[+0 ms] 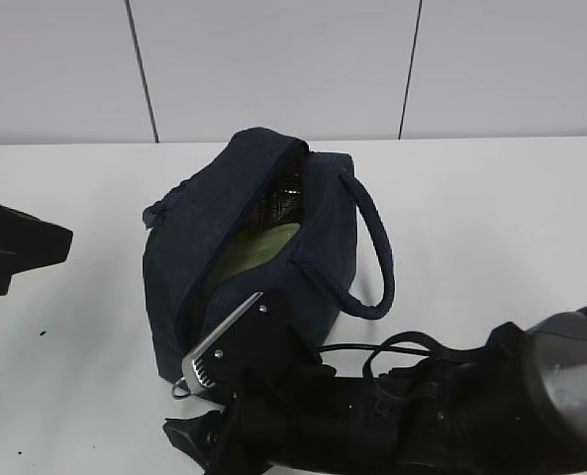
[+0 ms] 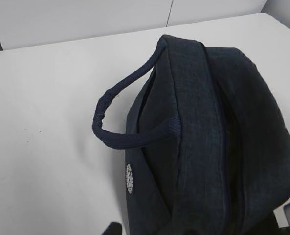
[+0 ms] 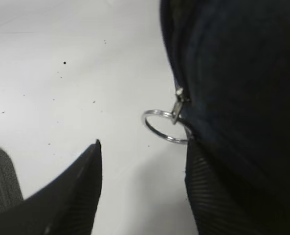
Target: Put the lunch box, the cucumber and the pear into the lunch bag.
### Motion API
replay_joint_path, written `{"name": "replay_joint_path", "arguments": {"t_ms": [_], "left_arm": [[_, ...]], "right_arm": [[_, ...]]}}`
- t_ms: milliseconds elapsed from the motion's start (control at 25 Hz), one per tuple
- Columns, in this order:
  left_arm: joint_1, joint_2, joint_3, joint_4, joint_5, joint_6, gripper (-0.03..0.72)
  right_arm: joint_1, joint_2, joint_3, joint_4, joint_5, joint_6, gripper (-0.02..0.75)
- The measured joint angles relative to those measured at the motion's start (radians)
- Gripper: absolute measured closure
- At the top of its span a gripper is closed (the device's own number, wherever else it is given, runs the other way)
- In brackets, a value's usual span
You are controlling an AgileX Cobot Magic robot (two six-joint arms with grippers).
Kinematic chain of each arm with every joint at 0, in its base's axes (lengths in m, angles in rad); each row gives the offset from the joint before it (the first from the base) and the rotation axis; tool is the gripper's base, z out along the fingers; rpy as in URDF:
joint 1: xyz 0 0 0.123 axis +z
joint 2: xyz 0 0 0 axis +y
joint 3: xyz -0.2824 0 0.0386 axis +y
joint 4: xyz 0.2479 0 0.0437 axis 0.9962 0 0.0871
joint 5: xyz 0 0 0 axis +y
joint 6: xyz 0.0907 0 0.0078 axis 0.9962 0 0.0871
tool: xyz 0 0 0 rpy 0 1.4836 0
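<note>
The dark navy lunch bag [image 1: 248, 247] stands mid-table with its top open and silvery lining showing. Inside it lies the pale green lid of the lunch box [image 1: 258, 249]. The cucumber and the pear are hidden or out of view. My right gripper [image 3: 144, 147] is open at the bag's near end, and the metal ring pull [image 3: 162, 126] of the zipper hangs just ahead of its fingertips, untouched. In the exterior view this gripper [image 1: 192, 398] sits low against the bag's front end. The left wrist view shows the bag [image 2: 203, 147] and one looped handle [image 2: 116, 132] close up; the left fingers hardly show.
The left arm [image 1: 11, 247] rests at the table's left edge, away from the bag. The bag's other handle [image 1: 372, 257] droops on its right side. White table lies all round, with a white wall behind.
</note>
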Motion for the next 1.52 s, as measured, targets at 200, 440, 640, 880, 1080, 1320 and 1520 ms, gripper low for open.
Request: {"name": "replay_joint_path", "arguments": {"t_ms": [200,440,640,880,1080,1320,1520], "left_arm": [[0.0,0.0,0.0,0.0,0.0,0.0,0.446],[0.0,0.0,0.0,0.0,0.0,0.0,0.449],[0.0,0.0,0.0,-0.001,0.0,0.0,0.45],[0.0,0.0,0.0,-0.003,0.0,0.0,0.45],[0.0,0.0,0.0,-0.004,0.0,0.0,0.45],[0.0,0.0,0.0,-0.004,0.0,0.0,0.45],[0.0,0.0,0.0,-0.004,0.0,0.0,0.45]], "right_arm": [[0.0,0.034,-0.04,0.036,0.0,0.0,0.309],[0.0,0.043,-0.055,0.065,0.0,0.0,0.32],[0.0,0.056,-0.057,0.039,-0.002,0.013,0.323],[0.0,0.058,-0.057,0.04,-0.002,0.019,0.324],[0.002,0.058,-0.057,0.09,-0.002,0.021,0.388],[0.002,0.058,-0.057,0.111,-0.002,0.023,0.521],[0.002,0.058,-0.057,0.141,-0.002,0.023,0.54]]}}
